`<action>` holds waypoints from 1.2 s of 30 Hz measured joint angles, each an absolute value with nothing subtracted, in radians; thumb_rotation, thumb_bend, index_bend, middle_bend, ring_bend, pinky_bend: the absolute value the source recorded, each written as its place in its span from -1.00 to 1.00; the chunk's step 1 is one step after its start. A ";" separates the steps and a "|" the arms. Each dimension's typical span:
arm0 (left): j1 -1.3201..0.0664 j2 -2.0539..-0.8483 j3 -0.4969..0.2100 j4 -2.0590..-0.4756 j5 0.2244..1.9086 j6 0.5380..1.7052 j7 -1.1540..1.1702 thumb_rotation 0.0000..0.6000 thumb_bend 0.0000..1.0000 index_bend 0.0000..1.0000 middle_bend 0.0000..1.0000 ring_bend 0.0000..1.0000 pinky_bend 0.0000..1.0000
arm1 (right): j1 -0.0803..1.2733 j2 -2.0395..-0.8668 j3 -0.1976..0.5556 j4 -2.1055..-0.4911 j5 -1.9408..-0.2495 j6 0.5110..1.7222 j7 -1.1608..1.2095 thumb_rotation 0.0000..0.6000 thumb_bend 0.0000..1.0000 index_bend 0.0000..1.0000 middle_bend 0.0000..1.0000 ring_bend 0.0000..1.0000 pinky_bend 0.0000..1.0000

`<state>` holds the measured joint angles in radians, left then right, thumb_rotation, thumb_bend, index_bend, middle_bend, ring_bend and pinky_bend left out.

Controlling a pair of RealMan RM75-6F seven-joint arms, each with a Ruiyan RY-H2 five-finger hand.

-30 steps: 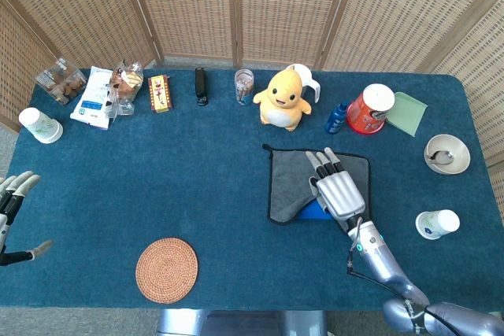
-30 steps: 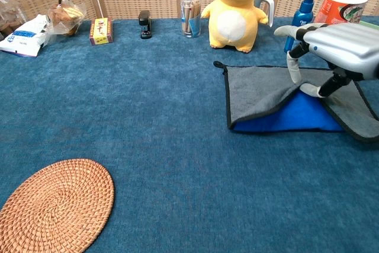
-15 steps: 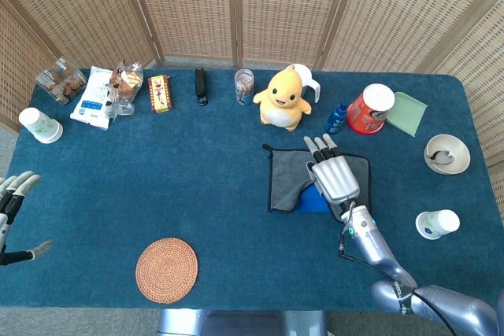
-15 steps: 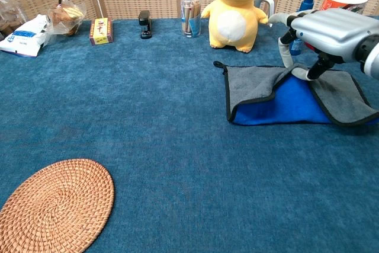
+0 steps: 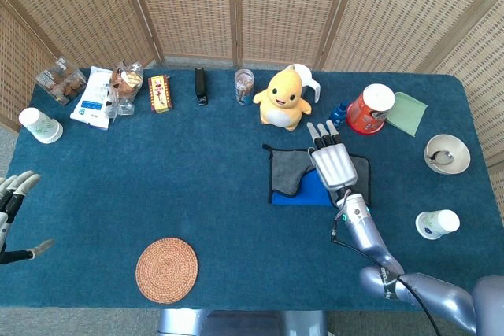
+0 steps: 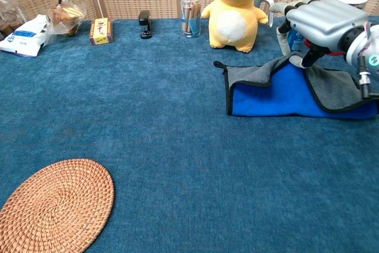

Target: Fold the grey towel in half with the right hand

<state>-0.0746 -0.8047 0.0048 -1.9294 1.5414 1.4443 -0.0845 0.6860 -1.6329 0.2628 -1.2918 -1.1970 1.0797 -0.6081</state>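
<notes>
To my right on the blue-carpeted table [image 5: 197, 186], my right robot hand [image 5: 334, 164] pinches the near edge of the grey towel [image 6: 340, 86] and holds it lifted, the blue underside [image 6: 278, 94] showing below. My fingertips already reach past the towel's far edge — the fold, I judge, must travel that way, away from me. Soft, limp cloth, dark-bound hem; it drapes from the pinch. My left robot hand [image 5: 14, 194] hangs spread, well apart.

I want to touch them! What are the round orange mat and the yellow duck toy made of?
The round mat looks like woven straw or rattan: its coiled rings and matte weave show clearly. The yellow toy seems to be soft plush fabric, with a fuzzy, dull surface and a rounded stuffed shape. I can't be sure without touching.
</notes>
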 measured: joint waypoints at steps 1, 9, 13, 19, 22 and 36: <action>-0.075 -0.805 0.005 -1.929 1.540 1.443 -0.083 1.00 -1.00 -1.00 -1.00 -1.00 -1.00 | 0.688 -1.637 0.264 -1.284 -1.196 1.082 -0.604 1.00 -0.10 0.27 -1.00 -1.00 -0.77; -0.080 -0.807 0.004 -1.932 1.531 1.432 -0.078 1.00 -1.00 -1.00 -1.00 -1.00 -1.00 | 0.710 -1.668 0.271 -1.228 -1.186 1.091 -0.586 1.00 -0.10 0.27 -1.00 -1.00 -0.77; -0.083 -0.804 0.008 -1.933 1.532 1.421 -0.087 1.00 -1.00 -1.00 -1.00 -1.00 -1.00 | 0.716 -1.673 0.273 -1.210 -1.190 1.103 -0.582 1.00 -0.10 0.27 -1.00 -1.00 -0.77; -0.087 -0.801 0.010 -1.934 1.532 1.414 -0.090 1.00 -1.00 -1.00 -1.00 -1.00 -1.00 | 0.727 -1.683 0.276 -1.184 -1.180 1.103 -0.585 1.00 -0.10 0.27 -1.00 -1.00 -0.77; -0.086 -0.801 0.009 -1.933 1.528 1.415 -0.091 1.00 -1.00 -1.00 -1.00 -1.00 -1.00 | 0.731 -1.689 0.272 -1.171 -1.173 1.093 -0.586 1.00 -0.10 0.27 -1.00 -1.00 -0.77; -0.090 -0.798 0.007 -1.927 1.520 1.408 -0.105 1.00 -1.00 -1.00 -1.00 -1.00 -1.00 | 0.727 -1.669 0.253 -1.196 -1.165 1.083 -0.575 1.00 -0.08 -1.00 -1.00 -1.00 -0.77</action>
